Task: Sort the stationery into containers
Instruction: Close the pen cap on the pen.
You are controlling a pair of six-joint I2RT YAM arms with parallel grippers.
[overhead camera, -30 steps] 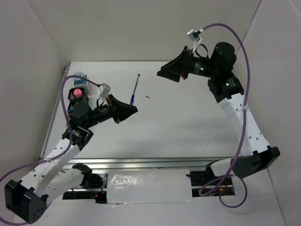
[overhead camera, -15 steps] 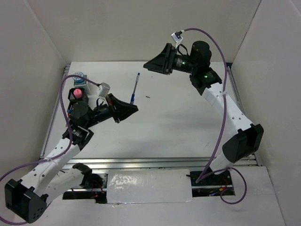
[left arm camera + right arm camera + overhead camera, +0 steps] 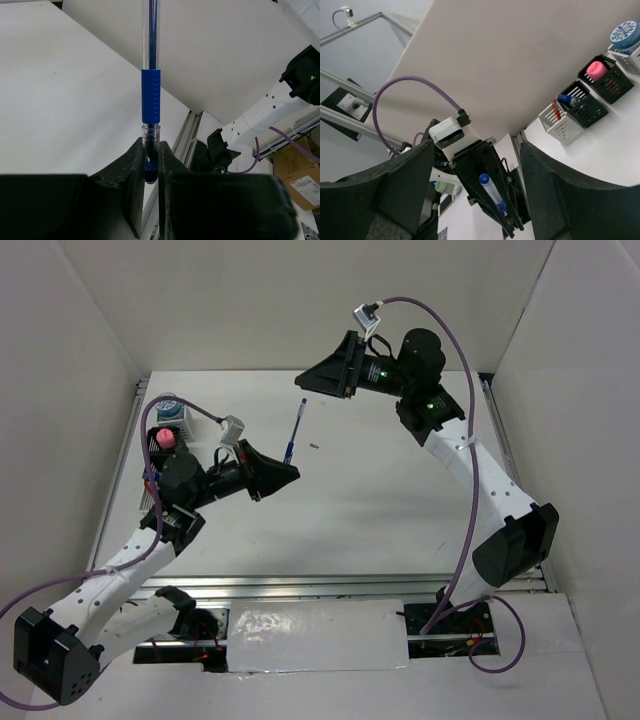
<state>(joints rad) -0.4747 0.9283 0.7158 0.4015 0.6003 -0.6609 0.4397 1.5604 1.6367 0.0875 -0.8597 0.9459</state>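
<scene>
My left gripper [image 3: 285, 468] [image 3: 151, 161] is shut on the lower end of the blue pen [image 3: 296, 430] [image 3: 151, 95]. The pen stands up out of the fingers, lifted off the table. My right gripper [image 3: 305, 380] [image 3: 476, 165] is open and hangs just beyond the pen's upper end, apart from it. The right wrist view faces the left gripper and the pen [image 3: 492, 194] between its own spread fingers [image 3: 395, 200]. The containers stand in a row at the far left: a white slotted box [image 3: 563, 127] with a short red piece [image 3: 556, 110], and black mesh boxes [image 3: 587, 109].
One mesh box holds a blue-capped bottle [image 3: 565, 99], another a pink block [image 3: 165, 438] [image 3: 596, 70]. A round blue-white tin [image 3: 168, 405] [image 3: 625, 34] tops the end box. A tiny dark speck [image 3: 314, 448] lies on the white table. White walls enclose the table.
My right arm has swung left and up towards the pen's upper end, its jaws narrowing a little. My left gripper has shifted slightly right with the pen.
</scene>
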